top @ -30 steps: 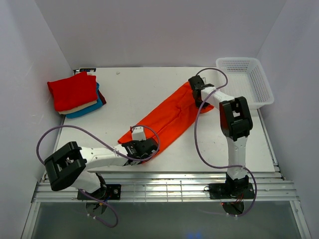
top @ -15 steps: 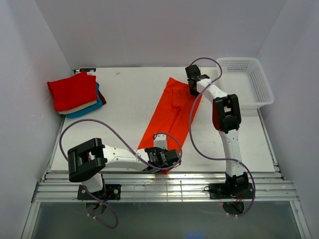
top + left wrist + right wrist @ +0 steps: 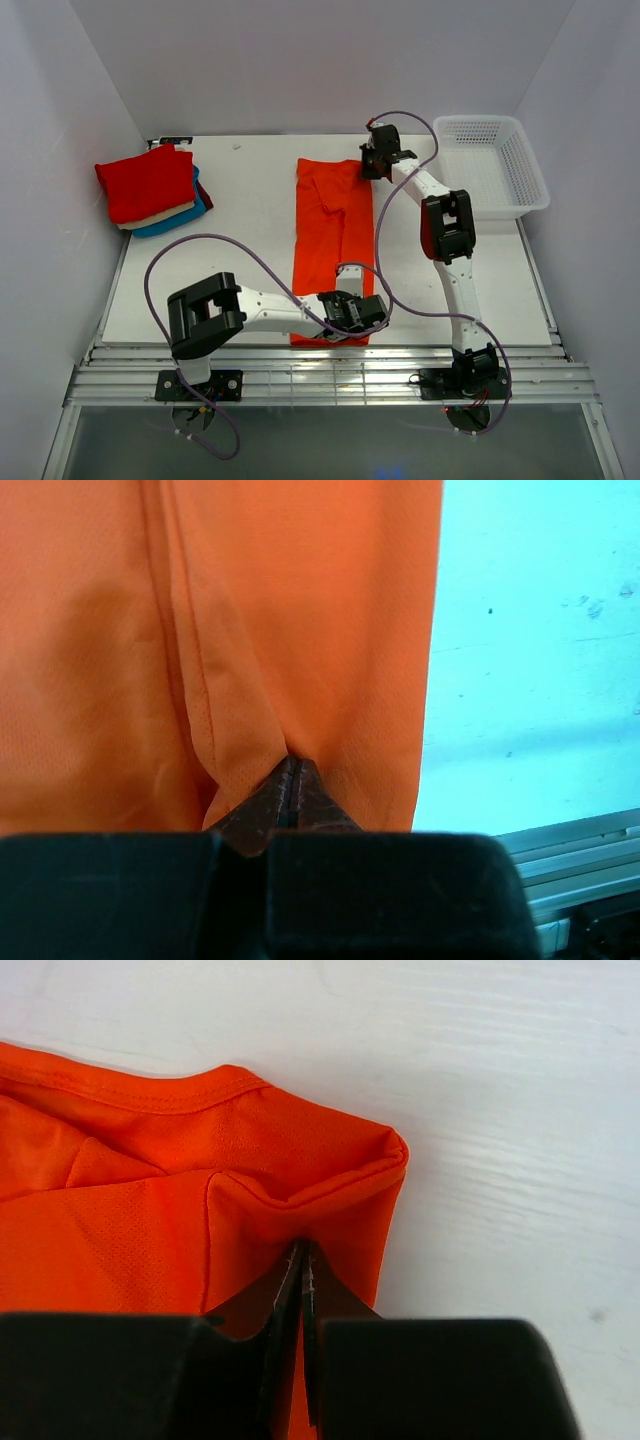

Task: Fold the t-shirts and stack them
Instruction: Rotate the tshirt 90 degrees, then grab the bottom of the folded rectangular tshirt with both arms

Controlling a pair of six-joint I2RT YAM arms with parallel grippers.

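The bright orange t-shirt lies in a long narrow strip down the middle of the table, from the back to the front edge. My left gripper is shut on its near end. My right gripper is shut on its far right corner. A stack of folded t-shirts stands at the back left: a red one on top, a cream one under it and a teal-blue one at the bottom.
A white plastic mesh basket stands at the back right corner. White walls close in the table on three sides. A metal rail runs along the front edge.
Both grippers swung the orange t-shirt from a diagonal to a straight front-to-back line. The left gripper moved right along the front edge; the right gripper moved back and left.
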